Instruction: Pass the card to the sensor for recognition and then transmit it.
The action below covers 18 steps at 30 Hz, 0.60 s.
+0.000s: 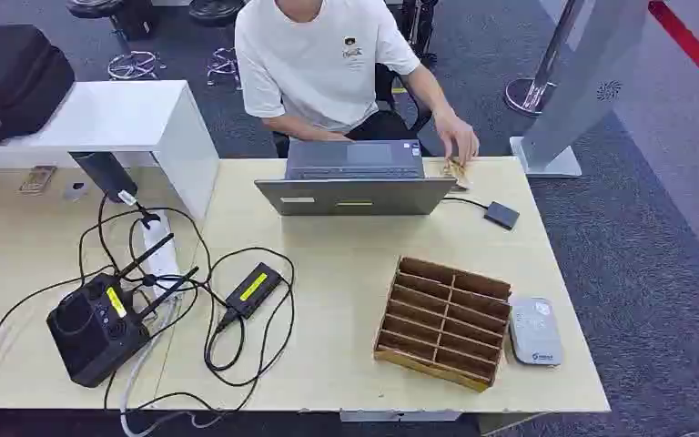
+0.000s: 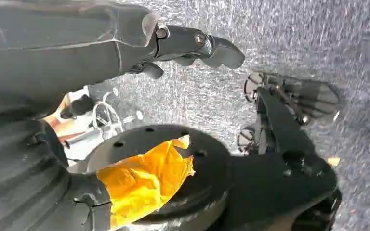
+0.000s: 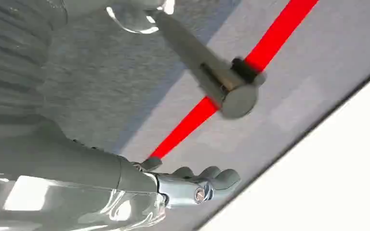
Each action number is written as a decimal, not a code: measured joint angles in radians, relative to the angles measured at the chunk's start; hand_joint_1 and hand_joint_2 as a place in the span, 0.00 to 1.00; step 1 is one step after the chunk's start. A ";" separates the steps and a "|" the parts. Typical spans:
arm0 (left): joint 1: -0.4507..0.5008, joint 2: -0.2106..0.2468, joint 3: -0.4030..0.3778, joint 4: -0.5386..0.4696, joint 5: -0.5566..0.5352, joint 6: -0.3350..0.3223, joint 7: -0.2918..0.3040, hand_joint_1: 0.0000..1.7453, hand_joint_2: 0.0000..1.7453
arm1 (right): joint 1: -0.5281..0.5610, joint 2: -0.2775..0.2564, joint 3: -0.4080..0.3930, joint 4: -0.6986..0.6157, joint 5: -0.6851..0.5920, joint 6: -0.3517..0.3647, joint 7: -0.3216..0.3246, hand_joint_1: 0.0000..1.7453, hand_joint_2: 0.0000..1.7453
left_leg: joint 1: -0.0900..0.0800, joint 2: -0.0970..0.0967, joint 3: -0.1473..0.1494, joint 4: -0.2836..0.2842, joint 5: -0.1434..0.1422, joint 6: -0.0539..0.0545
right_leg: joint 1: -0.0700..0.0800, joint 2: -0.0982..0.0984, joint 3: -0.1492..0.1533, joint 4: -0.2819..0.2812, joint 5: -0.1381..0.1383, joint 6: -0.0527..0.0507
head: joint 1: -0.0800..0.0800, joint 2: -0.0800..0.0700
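A person sits behind the table, one hand resting on a small tan card (image 1: 456, 170) beside the laptop (image 1: 355, 182). A white, rounded sensor device (image 1: 534, 331) lies near the table's front right, next to a wooden slotted box (image 1: 443, 320). A small dark pad (image 1: 501, 215) on a cable lies right of the laptop. My left hand (image 2: 183, 45) hangs over the grey carpet, fingers apart and holding nothing. My right hand (image 3: 188, 185) also hangs free above the floor, its fingers loosely bent around nothing.
On the left of the table (image 1: 346, 273) lie a black radio unit (image 1: 96, 328) with antennas, a power strip (image 1: 157, 250), a black adapter (image 1: 253, 289) and tangled cables. A white shelf (image 1: 118, 118) stands at the back left, and a grey stand (image 1: 582, 82) is on the floor at right.
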 joint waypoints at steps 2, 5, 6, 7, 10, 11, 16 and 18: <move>0.000 0.000 -0.002 0.001 -0.008 -0.006 0.006 0.00 1.00 | -0.013 0.004 0.008 0.005 0.013 0.003 -0.079 0.00 1.00 | -0.001 0.000 0.000 0.000 0.000 0.000 | -0.001 0.000 0.000 0.000 0.000 0.000 | 0.000 0.000; -0.001 0.000 -0.013 0.003 -0.024 -0.008 0.034 0.00 1.00 | -0.044 0.011 0.037 -0.004 0.039 0.002 -0.195 0.00 1.00 | -0.001 0.000 0.001 0.000 0.000 0.000 | 0.000 0.001 0.000 0.000 0.000 0.000 | 0.000 0.000; -0.001 -0.001 -0.016 0.004 -0.026 -0.007 0.039 0.00 1.00 | -0.052 0.014 0.047 -0.008 0.044 0.002 -0.210 0.00 1.00 | -0.001 0.000 0.001 0.000 0.000 0.000 | 0.000 0.001 0.000 0.000 0.000 0.000 | 0.001 0.000; -0.001 -0.001 -0.018 0.005 -0.028 -0.007 0.042 0.00 1.00 | -0.059 0.016 0.055 -0.010 0.047 0.001 -0.215 0.00 1.00 | -0.001 -0.001 0.000 0.000 0.000 0.000 | 0.000 -0.001 0.000 0.000 0.000 0.000 | 0.000 0.000; 0.000 -0.001 -0.022 0.005 -0.029 -0.007 0.043 0.00 1.00 | -0.070 0.018 0.070 -0.011 0.047 0.001 -0.220 0.00 1.00 | -0.001 -0.004 -0.001 0.000 0.002 0.001 | -0.001 -0.004 0.000 0.000 0.000 0.000 | 0.001 0.000; 0.000 -0.001 -0.024 0.005 -0.029 -0.008 0.043 0.00 1.00 | -0.073 0.018 0.073 -0.011 0.047 0.000 -0.223 0.00 1.00 | -0.001 -0.004 -0.001 0.000 0.002 0.001 | 0.000 -0.004 0.000 0.000 0.000 0.000 | 0.001 0.000; 0.000 -0.001 -0.026 0.006 -0.040 -0.006 0.049 0.00 1.00 | -0.131 0.014 0.102 -0.030 0.082 0.041 -0.248 0.00 1.00 | -0.001 -0.003 -0.004 0.000 0.002 0.002 | -0.001 -0.003 -0.001 0.001 0.000 0.000 | 0.001 0.000; -0.001 0.000 -0.032 0.006 -0.056 -0.003 0.061 0.00 0.00 | -0.281 -0.001 0.178 -0.094 0.160 0.163 -0.161 0.00 1.00 | -0.005 0.004 -0.013 -0.001 0.001 0.004 | -0.006 0.004 -0.003 0.006 0.001 0.000 | 0.002 0.000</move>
